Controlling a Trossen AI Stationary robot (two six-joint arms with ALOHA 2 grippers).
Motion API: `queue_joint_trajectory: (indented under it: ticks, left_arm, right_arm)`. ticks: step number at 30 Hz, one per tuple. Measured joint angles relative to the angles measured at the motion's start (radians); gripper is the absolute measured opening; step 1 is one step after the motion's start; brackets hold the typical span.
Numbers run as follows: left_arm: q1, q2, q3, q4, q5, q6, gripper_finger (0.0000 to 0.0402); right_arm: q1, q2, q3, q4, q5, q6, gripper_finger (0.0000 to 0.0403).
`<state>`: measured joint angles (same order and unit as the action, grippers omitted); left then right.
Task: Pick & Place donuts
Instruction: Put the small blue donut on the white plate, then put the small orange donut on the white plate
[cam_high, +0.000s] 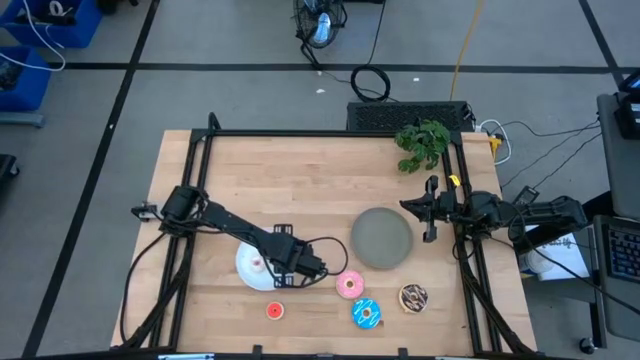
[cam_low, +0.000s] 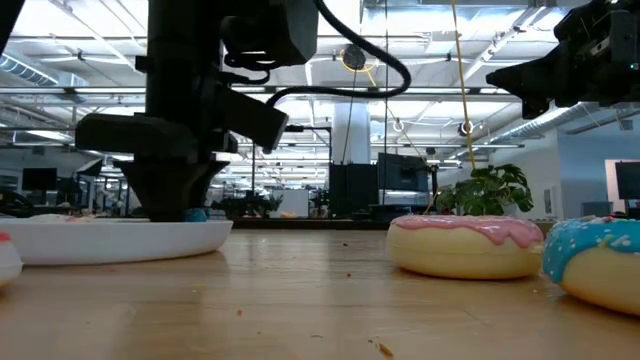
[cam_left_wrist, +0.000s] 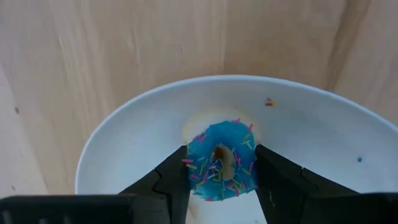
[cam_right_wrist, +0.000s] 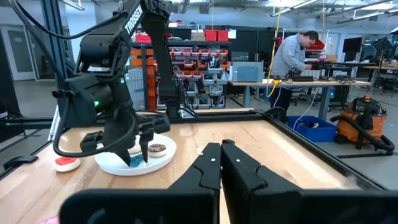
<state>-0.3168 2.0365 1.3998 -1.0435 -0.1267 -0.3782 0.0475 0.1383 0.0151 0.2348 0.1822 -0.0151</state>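
Observation:
My left gripper (cam_left_wrist: 219, 165) points down into the round white plate (cam_left_wrist: 323, 124), shut on the tiny blue sprinkled donut (cam_left_wrist: 214, 146). A pale piece (cam_left_wrist: 198, 119) shows just behind that donut. A tiny brown donut (cam_right_wrist: 157, 149) lies on the same plate. On the table lie the pink donut (cam_high: 350, 285), the larger blue sprinkled donut (cam_high: 366, 313), the brown drizzled donut (cam_high: 413, 297) and the tiny red donut (cam_high: 275, 310). My right gripper (cam_right_wrist: 221, 155) is shut and waits above the table's right side, by the grey plate (cam_high: 382, 238). My left gripper pinches the tiny blue donut between its two fingers, one on each outer side of the ring (cam_left_wrist: 194, 163). The fingers come from above, pointing down. The donut lies flat, down at the white plate's surface (cam_right_wrist: 134, 160); whether it rests on the plate I cannot tell.
A green plant sprig (cam_high: 422, 143) lies at the table's far right corner. A dark frame (cam_high: 300, 133) runs along the table's edges. Bare wood lies between the white plate and the far edge. A person (cam_right_wrist: 292, 53) stands at a bench in the room behind.

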Motion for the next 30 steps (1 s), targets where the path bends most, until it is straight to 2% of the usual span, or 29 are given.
queue_joint_trajectory:
  ticks: [4,12,16,22,30]
  left_arm:
    - [-0.004,-0.007,0.004,-0.004,0.006,-0.006,0.0185]
    - [-0.02,-0.062,0.006,-0.009,-0.009,0.001,0.0288]
    - [-0.02,-0.101,0.007,-0.016,-0.01,0.002,0.0316]
    - [-0.02,-0.185,0.007,-0.079,-0.013,-0.019,0.0305]
    - [-0.044,-0.359,0.066,-0.218,0.074,-0.239,0.026]
  right_arm:
    - [0.0,0.0,0.0,0.0,0.0,0.0,0.0]
    - [0.0,0.0,0.0,-0.001,0.0,-0.003,0.0]
    - [0.0,0.0,0.0,-0.001,0.0,-0.004,0.0]
    - [0.0,0.0,0.0,0.0,0.0,-0.004,0.0]
    - [0.0,0.001,0.0,0.0,0.001,-0.004,0.0]
